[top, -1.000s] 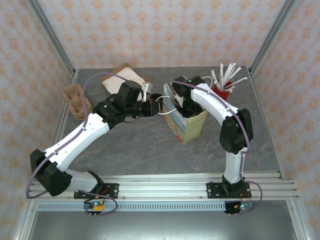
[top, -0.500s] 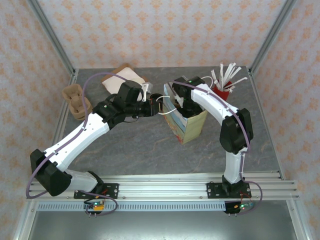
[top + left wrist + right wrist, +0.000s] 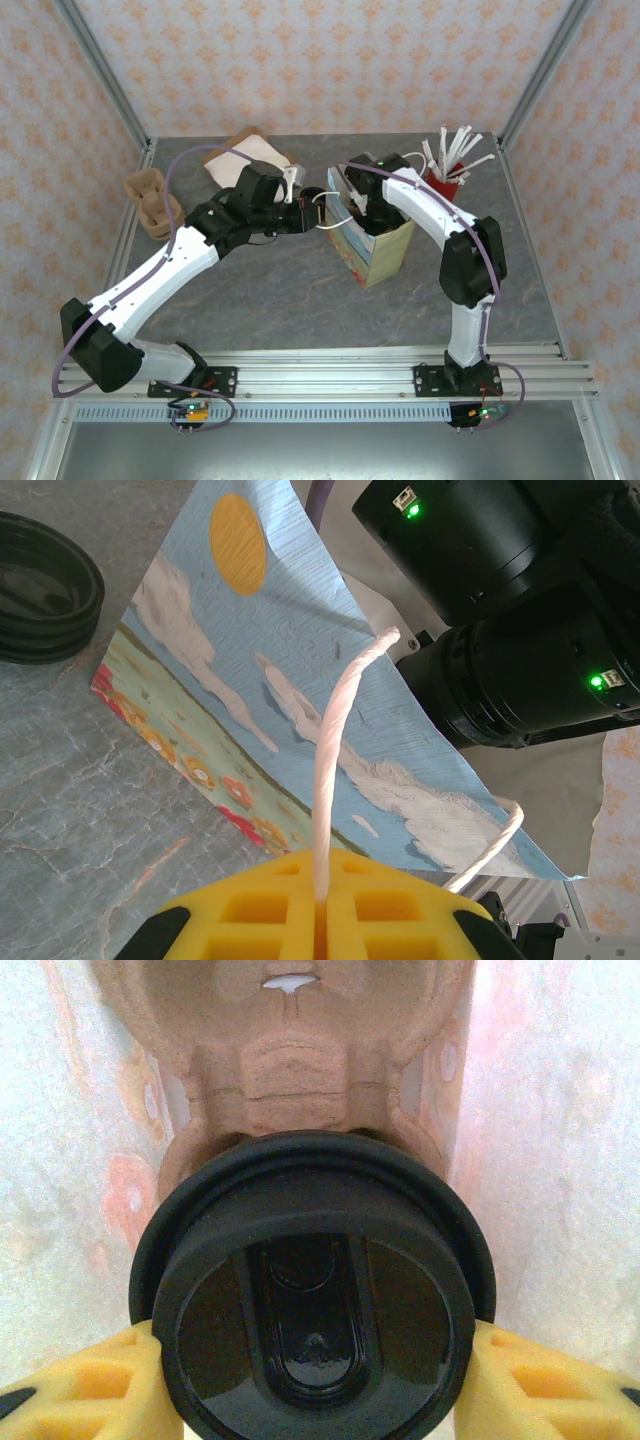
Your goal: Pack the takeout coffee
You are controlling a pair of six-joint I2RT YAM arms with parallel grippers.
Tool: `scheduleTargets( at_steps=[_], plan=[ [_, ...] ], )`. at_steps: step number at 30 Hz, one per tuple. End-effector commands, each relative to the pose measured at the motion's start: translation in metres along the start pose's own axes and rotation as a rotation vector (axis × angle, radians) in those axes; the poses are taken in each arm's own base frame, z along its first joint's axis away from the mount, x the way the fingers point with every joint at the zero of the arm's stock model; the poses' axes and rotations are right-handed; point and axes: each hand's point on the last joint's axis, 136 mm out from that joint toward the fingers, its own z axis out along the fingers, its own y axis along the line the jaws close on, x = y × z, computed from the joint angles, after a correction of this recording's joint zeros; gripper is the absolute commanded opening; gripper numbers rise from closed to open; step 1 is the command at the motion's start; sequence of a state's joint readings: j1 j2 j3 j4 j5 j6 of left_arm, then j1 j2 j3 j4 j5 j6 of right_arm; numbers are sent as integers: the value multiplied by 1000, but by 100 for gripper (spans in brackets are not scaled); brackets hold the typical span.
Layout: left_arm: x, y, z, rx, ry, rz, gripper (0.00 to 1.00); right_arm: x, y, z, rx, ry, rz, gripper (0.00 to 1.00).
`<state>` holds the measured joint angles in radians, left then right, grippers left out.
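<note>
The paper bag [image 3: 378,252], printed with sky and flowers [image 3: 250,670], stands upright mid-table. My left gripper [image 3: 322,905] is shut on its white twisted handle [image 3: 335,740] and holds that side up at the bag's left rim [image 3: 320,207]. My right gripper [image 3: 315,1385] reaches down into the bag's mouth [image 3: 366,214]. Its yellow fingers [image 3: 90,1390] are shut on the takeout coffee [image 3: 315,1290], whose black lid faces the camera. Under the cup lies a brown pulp cup carrier [image 3: 290,1070] between the bag's pale inner walls [image 3: 560,1140]. The cup's body is hidden.
A stack of loose black lids [image 3: 40,585] sits on the table just left of the bag. A red holder of white straws [image 3: 447,165] stands at the back right. Pulp carriers [image 3: 150,203] lie at the far left, and tan paper [image 3: 235,152] lies behind my left arm.
</note>
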<state>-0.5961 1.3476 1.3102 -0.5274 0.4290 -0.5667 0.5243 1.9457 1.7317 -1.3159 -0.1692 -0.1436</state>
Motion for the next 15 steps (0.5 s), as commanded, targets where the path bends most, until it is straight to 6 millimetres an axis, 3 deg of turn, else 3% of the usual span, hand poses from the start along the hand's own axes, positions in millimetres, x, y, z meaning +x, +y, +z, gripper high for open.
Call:
scheduleTargets(
  at_steps=[1,8,15],
  plan=[
    [1,-4,-2,3,-1,34,9,8,-24,51,94,128,10,53],
    [2,-4,-2,5,2,34,9,9,-27,63,118,155,6,54],
    [2,-4,-4,3,-3,35,9,4,-24,42,96,100,19,56]
  ],
)
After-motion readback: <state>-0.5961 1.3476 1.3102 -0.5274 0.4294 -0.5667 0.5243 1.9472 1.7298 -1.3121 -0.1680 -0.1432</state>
